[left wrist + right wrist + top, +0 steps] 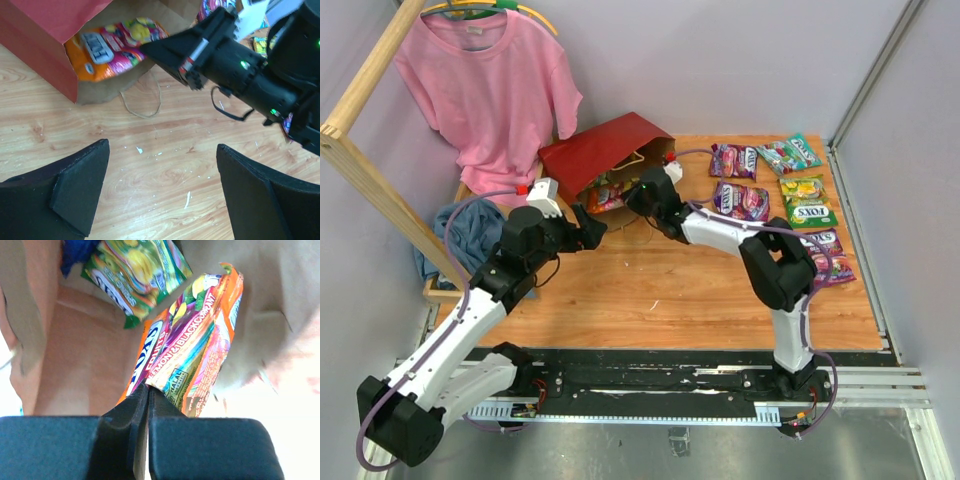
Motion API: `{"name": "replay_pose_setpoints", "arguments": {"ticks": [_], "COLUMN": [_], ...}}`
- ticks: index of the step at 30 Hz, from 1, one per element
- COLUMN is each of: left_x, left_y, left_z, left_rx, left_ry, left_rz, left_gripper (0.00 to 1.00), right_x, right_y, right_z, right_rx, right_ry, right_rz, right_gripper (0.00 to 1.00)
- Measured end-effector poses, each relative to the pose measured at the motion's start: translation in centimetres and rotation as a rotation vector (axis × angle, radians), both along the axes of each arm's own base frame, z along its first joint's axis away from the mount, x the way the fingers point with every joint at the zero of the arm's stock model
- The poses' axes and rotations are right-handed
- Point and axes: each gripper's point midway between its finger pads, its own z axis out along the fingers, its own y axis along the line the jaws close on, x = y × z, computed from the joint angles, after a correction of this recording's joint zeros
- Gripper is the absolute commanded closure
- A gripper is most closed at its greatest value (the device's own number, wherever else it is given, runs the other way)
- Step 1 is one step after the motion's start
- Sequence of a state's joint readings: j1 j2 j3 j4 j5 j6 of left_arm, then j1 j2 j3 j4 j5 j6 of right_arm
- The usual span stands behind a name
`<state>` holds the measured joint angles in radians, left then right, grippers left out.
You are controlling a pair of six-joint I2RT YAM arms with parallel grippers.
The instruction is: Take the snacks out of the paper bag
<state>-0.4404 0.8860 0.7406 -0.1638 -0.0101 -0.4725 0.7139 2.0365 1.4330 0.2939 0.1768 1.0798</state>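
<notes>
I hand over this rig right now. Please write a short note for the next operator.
Left gripper: open, empty, over the table near the mouth of the paper bag.
Right gripper: shut on the orange packet at the bag's mouth; the bag lies on its side.
Done: five packets lie on the table, right of the bag.
Left: the orange packet, a green-yellow packet, something blue deeper inside.

Pale lilac walls (pixel 720 60), wood tabletop (pixel 700 290), pink tee (pixel 490 90) on wood rack (pixel 377 192), blue cloth (pixel 470 238) at L
</notes>
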Motion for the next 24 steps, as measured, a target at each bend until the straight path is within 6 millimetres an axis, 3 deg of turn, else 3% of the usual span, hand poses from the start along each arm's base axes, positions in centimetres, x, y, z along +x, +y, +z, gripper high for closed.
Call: {"name": "replay_pose_setpoints", "arguments": {"ticks": [4, 13, 18, 21, 24], "left_x": [0.4, 0.8, 0.9, 0.9, 1.0], "left_y": [-0.1, 0.0, 0.4, 0.4, 0.1], "left_z": [-0.2, -0.5, -0.3, -0.2, -0.5], "left_rx": [0.002, 0.009, 0.012, 0.010, 0.006], "left_ry": [0.000, 0.004, -0.005, -0.006, 0.004], "left_rz": [0.005, 0.020, 0.040, 0.039, 0.028], "left_gripper": [0.08, 0.08, 0.09, 0.09, 0.09], "right_x": [-2.7, -8.6, -12.1, -11.9, -10.4], "right_y": [-1.8, -5.1, -7.9, -11.2, -15.2], "right_z": [0.0, 3.1, 6.0, 6.7, 6.4], "right_rx": [-0.018, -0.043, -0.165, -0.257, -0.381], "right_ry": [0.025, 0.001, -0.061, -0.072, -0.067], "right_rz": [0.026, 0.134, 0.354, 0.447, 0.493], "right_gripper": [0.99, 0.99, 0.99, 0.97, 0.97]}}
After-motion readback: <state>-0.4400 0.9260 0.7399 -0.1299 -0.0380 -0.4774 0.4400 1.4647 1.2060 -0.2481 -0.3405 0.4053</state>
